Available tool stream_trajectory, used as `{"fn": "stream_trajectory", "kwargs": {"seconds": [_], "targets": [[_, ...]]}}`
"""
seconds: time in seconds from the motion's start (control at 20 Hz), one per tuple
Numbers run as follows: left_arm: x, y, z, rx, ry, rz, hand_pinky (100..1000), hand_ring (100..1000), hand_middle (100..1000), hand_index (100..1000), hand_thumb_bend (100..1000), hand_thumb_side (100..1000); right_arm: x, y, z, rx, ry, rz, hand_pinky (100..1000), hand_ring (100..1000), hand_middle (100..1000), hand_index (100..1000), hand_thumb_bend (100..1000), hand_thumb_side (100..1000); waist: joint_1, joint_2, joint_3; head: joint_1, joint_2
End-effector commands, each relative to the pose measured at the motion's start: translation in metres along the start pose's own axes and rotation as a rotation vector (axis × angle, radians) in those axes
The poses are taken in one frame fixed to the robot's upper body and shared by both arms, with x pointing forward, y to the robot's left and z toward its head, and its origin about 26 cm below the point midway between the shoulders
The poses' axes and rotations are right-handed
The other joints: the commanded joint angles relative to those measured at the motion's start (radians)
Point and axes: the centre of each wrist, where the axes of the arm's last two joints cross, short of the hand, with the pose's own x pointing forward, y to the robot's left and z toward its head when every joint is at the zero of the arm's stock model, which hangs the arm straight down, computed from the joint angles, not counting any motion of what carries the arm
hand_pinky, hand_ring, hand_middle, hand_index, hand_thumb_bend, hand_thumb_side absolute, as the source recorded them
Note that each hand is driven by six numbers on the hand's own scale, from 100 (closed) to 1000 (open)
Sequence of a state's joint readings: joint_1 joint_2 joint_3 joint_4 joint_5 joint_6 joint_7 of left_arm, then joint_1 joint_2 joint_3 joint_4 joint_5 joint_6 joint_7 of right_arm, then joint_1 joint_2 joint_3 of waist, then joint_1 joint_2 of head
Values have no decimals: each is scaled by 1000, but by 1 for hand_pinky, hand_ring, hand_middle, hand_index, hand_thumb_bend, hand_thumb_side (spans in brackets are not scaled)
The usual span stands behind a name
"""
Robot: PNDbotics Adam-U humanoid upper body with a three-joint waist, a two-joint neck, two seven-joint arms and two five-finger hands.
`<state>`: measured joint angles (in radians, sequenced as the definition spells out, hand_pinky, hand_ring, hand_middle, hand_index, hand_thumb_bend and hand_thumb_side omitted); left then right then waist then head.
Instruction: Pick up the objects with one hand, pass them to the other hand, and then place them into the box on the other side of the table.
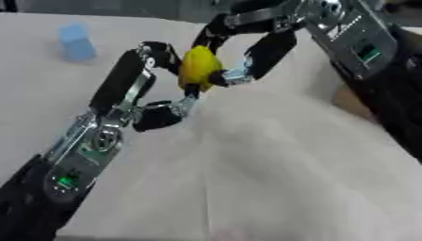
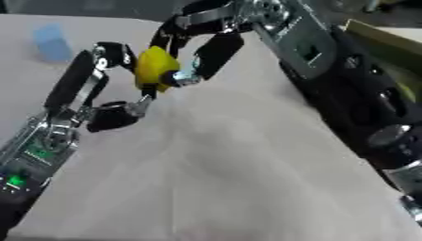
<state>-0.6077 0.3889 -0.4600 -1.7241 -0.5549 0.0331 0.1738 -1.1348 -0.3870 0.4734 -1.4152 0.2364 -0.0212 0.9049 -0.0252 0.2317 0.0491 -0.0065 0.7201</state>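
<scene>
Together, two hands, left hand (image 1: 140, 101), right hand (image 1: 255, 47), one yellow object (image 1: 198, 66), one blue block (image 1: 77, 42)

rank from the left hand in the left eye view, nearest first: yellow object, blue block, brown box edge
1. yellow object, touched by the left hand's fingers, centre.
2. blue block, far left on the table.
3. brown box edge, at the right behind the right arm.

Soft, even light; both views blurred throughout, shadows faint.
</scene>
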Motion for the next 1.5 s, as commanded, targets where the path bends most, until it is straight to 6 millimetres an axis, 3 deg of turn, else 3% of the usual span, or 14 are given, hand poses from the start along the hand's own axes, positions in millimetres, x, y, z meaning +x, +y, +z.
{"fn": "stream_trajectory", "kwargs": {"seconds": [0.05,0.5,0.8,1.15,1.25,1.5], "targets": [[5,7,-6,20,-26,-4,620,531,441,492,100,218,2,-10,10,-32,14,9,921,797,752,804,232,473,-4,-21,1,-4,2],[9,4,-10,28,-31,11,620,532,441,498,100,224,2,-8,11,-95,18,-53,883,719,631,640,170,367,-5,-20,2,-9,1],[12,5,-13,42,-42,14,620,533,442,503,100,224,1,-7,11,-111,19,-76,862,683,608,604,100,220,-5,-20,2,-10,2],[12,5,-14,53,-24,11,634,544,458,567,100,234,0,-7,14,-119,18,-100,856,668,595,586,100,123,-4,-20,2,-12,4],[10,4,-13,50,-1,6,659,577,509,643,115,286,0,-8,15,-123,16,-103,855,665,592,581,100,106,-4,-21,2,-13,4],[8,3,-13,51,53,7,693,621,564,719,270,424,1,-10,19,-135,17,-107,847,649,574,552,100,102,-3,-23,0,-15,2]]}}
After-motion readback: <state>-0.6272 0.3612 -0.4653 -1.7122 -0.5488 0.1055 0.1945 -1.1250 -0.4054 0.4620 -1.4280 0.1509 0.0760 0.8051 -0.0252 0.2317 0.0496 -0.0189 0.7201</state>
